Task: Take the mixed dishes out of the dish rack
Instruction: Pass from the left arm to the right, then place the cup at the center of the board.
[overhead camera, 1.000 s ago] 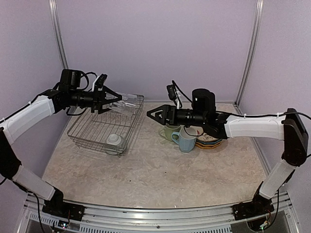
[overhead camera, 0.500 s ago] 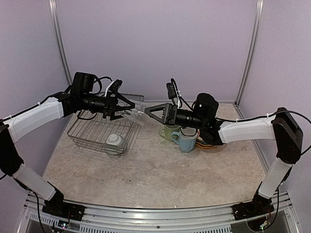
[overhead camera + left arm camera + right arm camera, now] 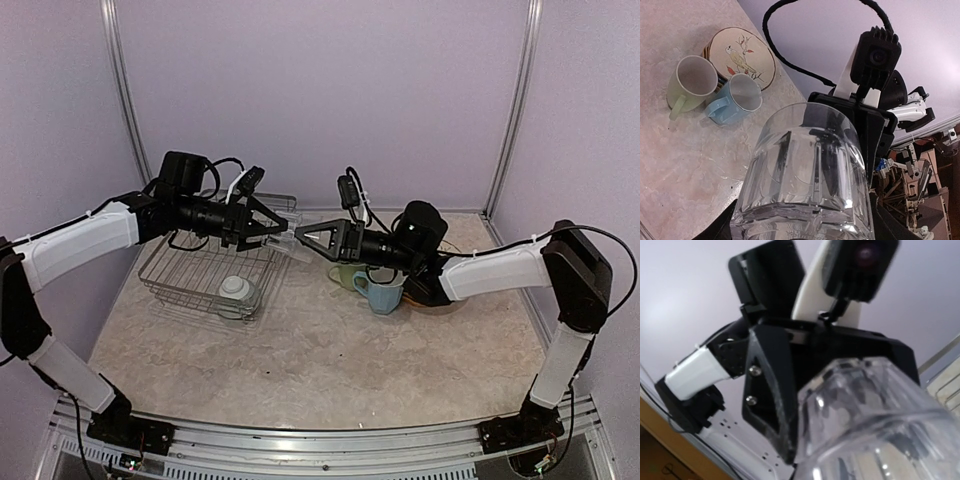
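Observation:
A clear glass [image 3: 286, 240] hangs in the air between the two arms, just right of the dish rack [image 3: 190, 275]. My left gripper [image 3: 272, 231] is shut on its base end, and the glass [image 3: 805, 170] fills the left wrist view. From the right, my right gripper [image 3: 301, 240] is shut on the glass's rim, one finger showing dark through the wall. In the right wrist view the glass [image 3: 875, 410] looms close. A small white cup [image 3: 236, 289] lies in the rack.
On the table right of the rack stand a light green mug [image 3: 692, 80] and a light blue cup [image 3: 737, 97]. Behind them lies a stack of plates with a cream bird plate [image 3: 742, 55] on top. The right arm reaches over these.
The left arm carried the glass rightward off the rack. The right arm reached left to meet it, and its jaws closed from wide open onto the rim.

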`<state>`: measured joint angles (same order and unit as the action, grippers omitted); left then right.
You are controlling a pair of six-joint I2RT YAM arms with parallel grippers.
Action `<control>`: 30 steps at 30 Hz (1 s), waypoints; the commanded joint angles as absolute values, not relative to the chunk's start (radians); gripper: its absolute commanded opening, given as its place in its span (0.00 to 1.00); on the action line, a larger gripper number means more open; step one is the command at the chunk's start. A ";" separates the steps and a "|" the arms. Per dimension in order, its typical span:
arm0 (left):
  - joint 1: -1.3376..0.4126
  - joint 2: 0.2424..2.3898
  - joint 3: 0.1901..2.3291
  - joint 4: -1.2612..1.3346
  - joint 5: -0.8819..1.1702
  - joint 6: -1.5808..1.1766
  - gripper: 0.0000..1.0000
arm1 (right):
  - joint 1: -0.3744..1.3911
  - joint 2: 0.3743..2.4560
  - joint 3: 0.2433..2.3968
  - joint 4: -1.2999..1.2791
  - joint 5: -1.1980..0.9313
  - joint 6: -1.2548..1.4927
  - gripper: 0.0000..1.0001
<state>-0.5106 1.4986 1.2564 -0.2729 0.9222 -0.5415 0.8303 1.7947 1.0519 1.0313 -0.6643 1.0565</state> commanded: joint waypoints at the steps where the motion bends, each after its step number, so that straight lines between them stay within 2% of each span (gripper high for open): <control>1: -0.506 1.474 1.257 -0.313 0.869 -0.512 0.70 | 0.834 1.754 1.035 0.955 -0.634 0.969 0.00; 3: -0.492 1.462 1.263 -0.335 0.842 -0.493 0.82 | 0.830 1.725 1.033 0.877 -0.621 0.926 0.00; 6: -0.457 1.435 1.269 -0.365 0.801 -0.469 0.88 | 0.831 1.686 1.056 0.649 -0.577 0.792 0.00; 12: -0.353 1.382 1.266 -0.379 0.762 -0.469 0.89 | 0.866 1.629 1.149 0.108 -0.312 0.476 0.00; 18: -0.273 1.345 1.266 -0.397 0.725 -0.468 0.90 | 0.945 1.688 1.334 -0.363 -0.031 0.298 0.00; 22: -0.244 1.332 1.266 -0.404 0.708 -0.468 0.90 | 1.004 1.783 1.447 -0.596 0.095 0.239 0.00; 30: -0.233 1.340 1.274 -0.421 0.694 -0.468 0.90 | 1.035 1.941 1.624 -0.850 0.238 0.189 0.00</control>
<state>-0.2405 1.3479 1.2572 -0.3946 0.7155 -0.4881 1.0321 1.8832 1.5429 -0.6434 0.1051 0.2386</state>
